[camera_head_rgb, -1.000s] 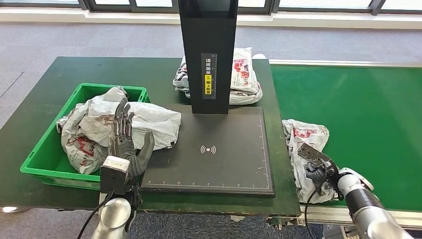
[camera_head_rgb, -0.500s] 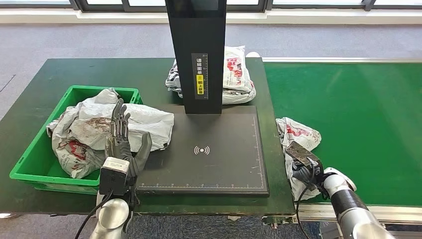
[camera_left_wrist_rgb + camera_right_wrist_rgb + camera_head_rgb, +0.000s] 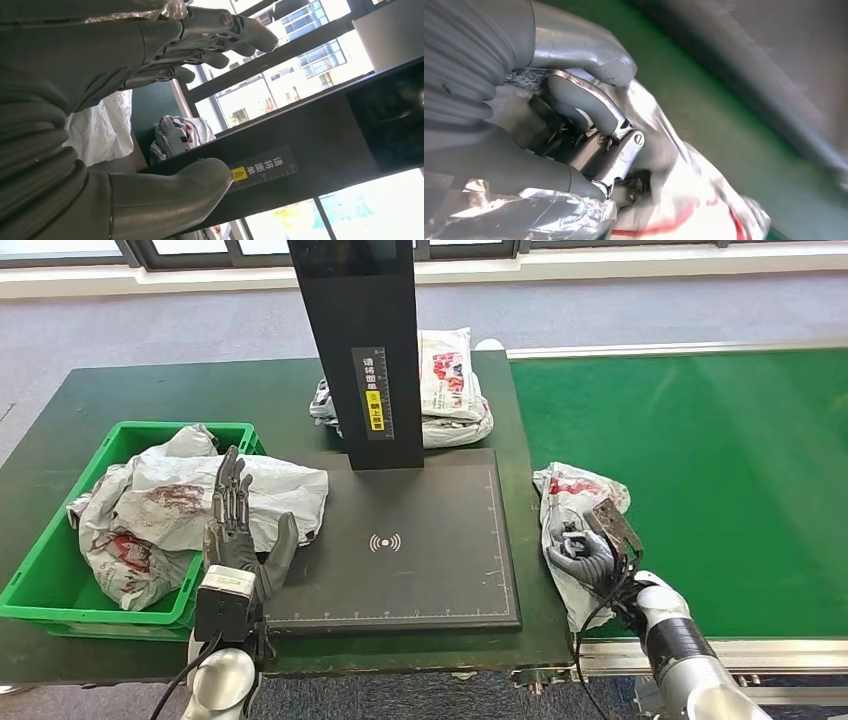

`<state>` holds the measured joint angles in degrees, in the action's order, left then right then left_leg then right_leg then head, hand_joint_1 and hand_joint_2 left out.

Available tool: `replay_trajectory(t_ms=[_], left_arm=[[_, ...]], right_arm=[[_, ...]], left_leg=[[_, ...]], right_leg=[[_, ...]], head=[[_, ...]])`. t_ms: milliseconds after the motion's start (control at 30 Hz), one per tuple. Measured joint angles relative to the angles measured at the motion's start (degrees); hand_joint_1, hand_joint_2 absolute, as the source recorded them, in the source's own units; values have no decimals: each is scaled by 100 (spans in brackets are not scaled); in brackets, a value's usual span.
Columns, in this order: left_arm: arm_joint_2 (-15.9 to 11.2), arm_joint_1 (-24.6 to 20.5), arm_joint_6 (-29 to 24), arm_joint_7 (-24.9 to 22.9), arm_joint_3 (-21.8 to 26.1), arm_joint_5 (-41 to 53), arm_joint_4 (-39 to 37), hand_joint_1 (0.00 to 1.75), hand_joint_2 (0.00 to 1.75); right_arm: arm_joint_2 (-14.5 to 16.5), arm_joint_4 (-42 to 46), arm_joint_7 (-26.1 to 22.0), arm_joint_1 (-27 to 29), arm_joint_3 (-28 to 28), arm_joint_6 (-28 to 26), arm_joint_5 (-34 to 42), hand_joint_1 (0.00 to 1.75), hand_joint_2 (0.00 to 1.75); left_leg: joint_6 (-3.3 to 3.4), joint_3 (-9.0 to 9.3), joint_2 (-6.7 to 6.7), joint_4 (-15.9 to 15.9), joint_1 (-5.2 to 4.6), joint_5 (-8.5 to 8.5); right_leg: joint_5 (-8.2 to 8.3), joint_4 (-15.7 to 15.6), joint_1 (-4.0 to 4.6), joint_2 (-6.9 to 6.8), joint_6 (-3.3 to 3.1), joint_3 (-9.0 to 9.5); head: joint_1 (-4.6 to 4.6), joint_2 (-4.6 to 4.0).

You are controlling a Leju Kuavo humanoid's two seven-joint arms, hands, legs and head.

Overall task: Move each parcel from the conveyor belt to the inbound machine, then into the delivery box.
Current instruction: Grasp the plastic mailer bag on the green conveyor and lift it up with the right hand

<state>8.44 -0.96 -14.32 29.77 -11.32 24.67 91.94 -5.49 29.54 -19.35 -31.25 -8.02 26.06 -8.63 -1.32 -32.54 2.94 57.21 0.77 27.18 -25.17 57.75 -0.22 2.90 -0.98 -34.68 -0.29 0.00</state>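
While gripped at belt edge (image 3: 800, 490), parcel (image 3: 575, 502) in right robot hand (image 3: 585, 552).

**Silver arms, grey hands, black cabling**

The left hand (image 3: 238, 530) has dark grey segmented fingers and a thick, smooth grey thumb. Behind it sits a boxy wrist block, pale on top and black below, above a rounded silver forearm with a black cable alongside. Close up, a grey ribbed cover wraps the wrist and clear film clings near the fingers.

The right hand (image 3: 583, 553) is dark grey with bare metal linkages and small screws at the finger hinges. Its arm shows a silver shell, a black ribbed band and a looping black cable.
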Motion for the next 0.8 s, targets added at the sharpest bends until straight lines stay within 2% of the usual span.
replay_trajectory(t_ms=[100, 267, 400, 800], left_arm=[[14, 0, -8, 3, 0, 26, 15, 0, 175], [20, 8, 23, 24, 2, 34, 15, 0, 175], [20, 11, 48, 52, 4, 36, 11, 0, 175], [20, 2, 55, 67, 4, 36, -18, 0, 175]], right_arm=[[144, 214, -18, -101, 2, 83, 430, 175, 175], [249, 597, 2, -190, 2, 69, 826, 175, 175], [264, 801, 5, -191, 2, -13, 945, 175, 175], [264, 926, -19, -204, 5, 17, 1118, 175, 175]], left_leg=[[-23, 7, -8, -5, 0, -16], [-102, 2, -193, -9, 4, -86], [-96, -33, -256, 8, -1, -97], [-62, -52, -267, 36, -24, -95]], right_leg=[[-2, 3, 0, -11, -10, -6], [-7, 9, 7, -196, -16, -6], [-8, 10, 2, -264, -12, -4], [3, 9, -21, -271, 15, -3]], head=[[-4, 0], [-3, -1], [-2, 0], [-3, 0]])
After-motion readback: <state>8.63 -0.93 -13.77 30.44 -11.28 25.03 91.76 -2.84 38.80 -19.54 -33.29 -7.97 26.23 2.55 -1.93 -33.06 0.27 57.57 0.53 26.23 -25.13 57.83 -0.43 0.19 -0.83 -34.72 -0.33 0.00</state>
